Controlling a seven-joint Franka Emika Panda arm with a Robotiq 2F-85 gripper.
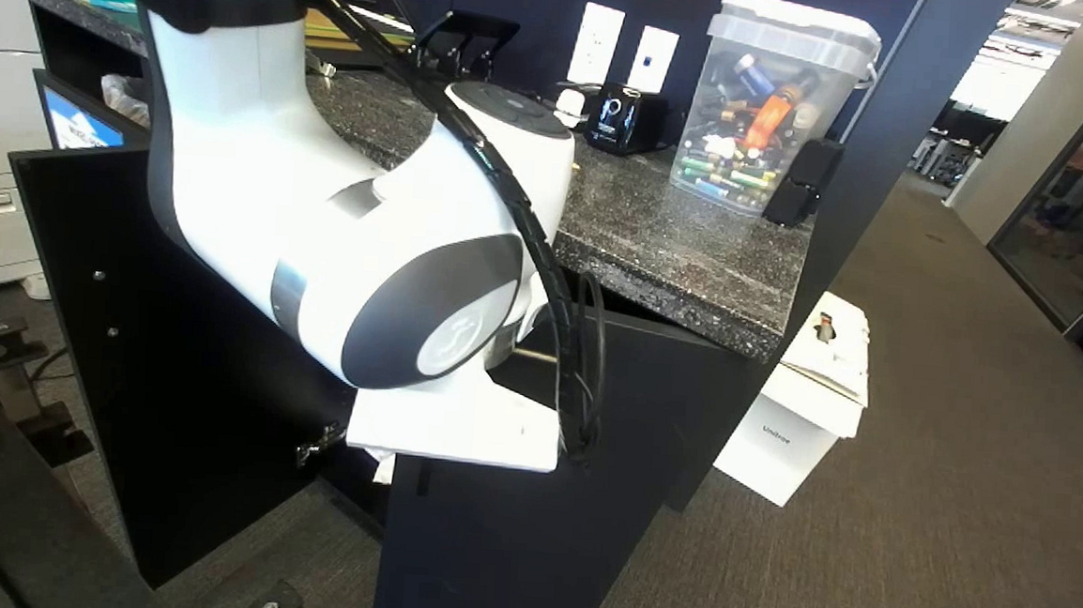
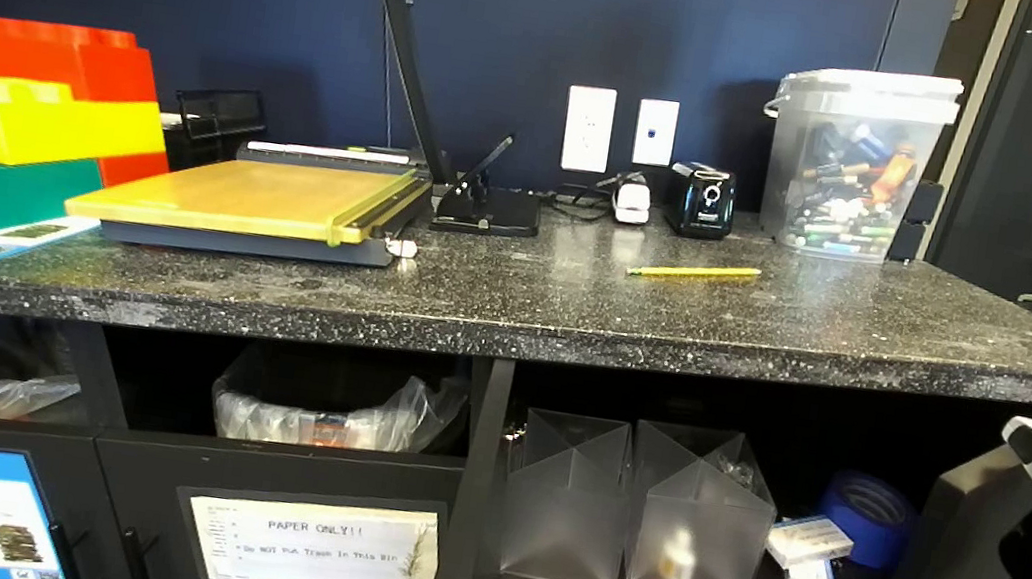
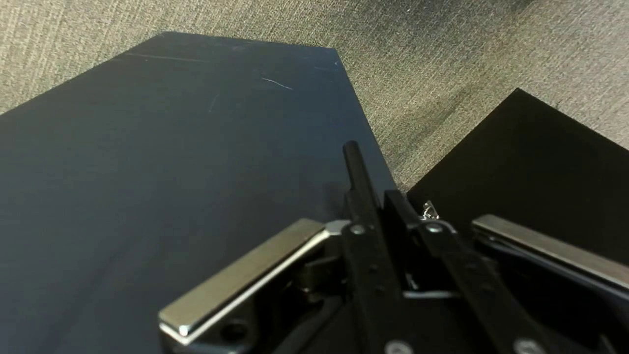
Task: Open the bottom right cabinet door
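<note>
Slipping off the handle (image 3: 355,162) was prob. the main risk: the end effector (image 3: 381,202) sat nr one tip of that bar, so a straight pull vs. the hinge arc might've twisted it free. Its fingers (image 3: 404,211) stood close together w/ a narrow gap, bar beside or btwn them; couldn't tell which, or if it was clamped. The bottom right cabinet door (image 1: 508,546), seen in an exterior view below the desk (image 1: 686,242), looked ajar. Pulled wider, it could've bumped the arm (image 1: 239,182) hanging out front, esp. if that didn't back off. The cable (image 1: 523,220) ran nr the desk edge, so a snag was poss. Hard to see: the arm covered the end effector and part of the door's free edge there; the door's bottom ran out of frame. In the wrist view a finger hid the contact, and this door's hinges showed nowhere.
</note>
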